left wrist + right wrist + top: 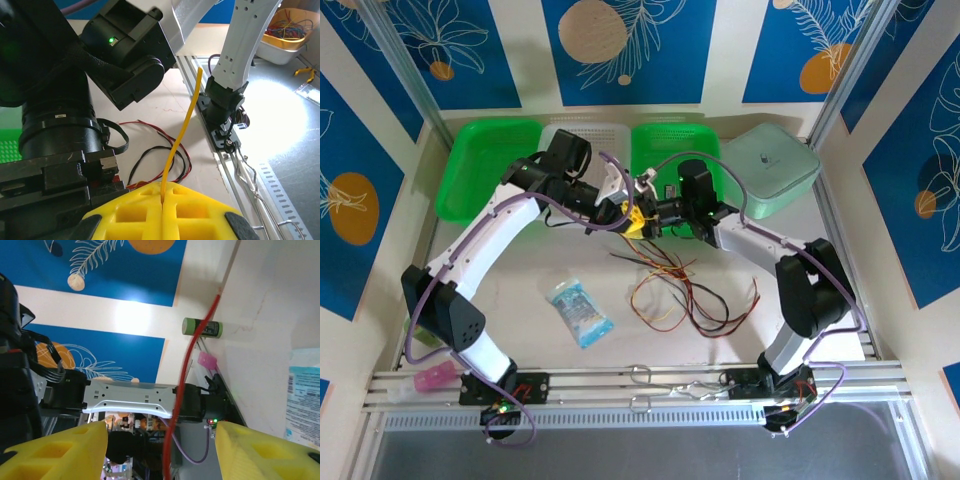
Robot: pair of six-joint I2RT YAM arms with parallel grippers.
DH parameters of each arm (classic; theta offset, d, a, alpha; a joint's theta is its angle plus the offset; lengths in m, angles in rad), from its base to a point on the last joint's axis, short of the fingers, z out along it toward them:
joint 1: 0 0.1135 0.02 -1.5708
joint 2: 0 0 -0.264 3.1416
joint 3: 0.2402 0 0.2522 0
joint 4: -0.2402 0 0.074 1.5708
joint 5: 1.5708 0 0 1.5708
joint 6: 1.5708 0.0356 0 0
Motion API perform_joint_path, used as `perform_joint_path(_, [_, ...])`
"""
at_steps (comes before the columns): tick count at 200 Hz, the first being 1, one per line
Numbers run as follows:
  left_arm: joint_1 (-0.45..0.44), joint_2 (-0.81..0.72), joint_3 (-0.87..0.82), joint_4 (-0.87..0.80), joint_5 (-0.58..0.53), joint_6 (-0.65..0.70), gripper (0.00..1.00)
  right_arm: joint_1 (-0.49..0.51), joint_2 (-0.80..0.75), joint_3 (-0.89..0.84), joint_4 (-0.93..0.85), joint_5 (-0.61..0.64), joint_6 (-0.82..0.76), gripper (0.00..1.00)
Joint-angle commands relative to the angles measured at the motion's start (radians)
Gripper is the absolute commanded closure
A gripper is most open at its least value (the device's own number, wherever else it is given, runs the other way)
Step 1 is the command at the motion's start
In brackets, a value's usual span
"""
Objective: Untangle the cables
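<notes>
Left jaws tight on yellow cable (pixel 182 125), tip forward

Both arms rise from their bases at the near edge of the table (pixel 520 290), bend at the elbow and reach inward, so that the two hands meet tip to tip over its far middle. The left hand (pixel 628 222) (pixel 163 205) has its yellow fingers pressed together, pinching a yellow wire (pixel 180 140). The right hand (pixel 658 212) (pixel 162 450) holds its fingers (pixel 65 450) well apart, gripping nothing.
</notes>
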Motion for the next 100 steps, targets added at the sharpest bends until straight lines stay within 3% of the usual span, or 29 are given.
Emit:
perform_joint_path(1, [0.008, -0.002, 0.028, -0.048, 0.010, 0.050, 1.00, 0.022, 0.033, 0.034, -0.018, -0.056, -0.005, 0.43])
perform_joint_path(42, [0.008, -0.004, 0.027, -0.055, 0.007, 0.059, 1.00, 0.049, 0.068, 0.052, -0.013, -0.053, 0.011, 0.48])
perform_joint_path(58, [0.008, -0.005, 0.028, -0.062, 0.006, 0.064, 1.00, 0.063, 0.081, 0.059, 0.001, -0.055, 0.021, 0.55])
perform_joint_path(74, [0.009, -0.006, 0.027, -0.070, 0.000, 0.071, 1.00, 0.073, 0.093, 0.062, 0.015, -0.046, 0.038, 0.68])
perform_joint_path(93, [0.010, -0.009, 0.025, -0.074, -0.016, 0.073, 1.00, 0.074, 0.097, 0.043, 0.063, -0.013, 0.078, 1.00])
perform_joint_path(100, [0.010, -0.013, 0.022, -0.074, -0.022, 0.074, 1.00, 0.071, 0.094, 0.029, 0.089, 0.007, 0.105, 1.00])
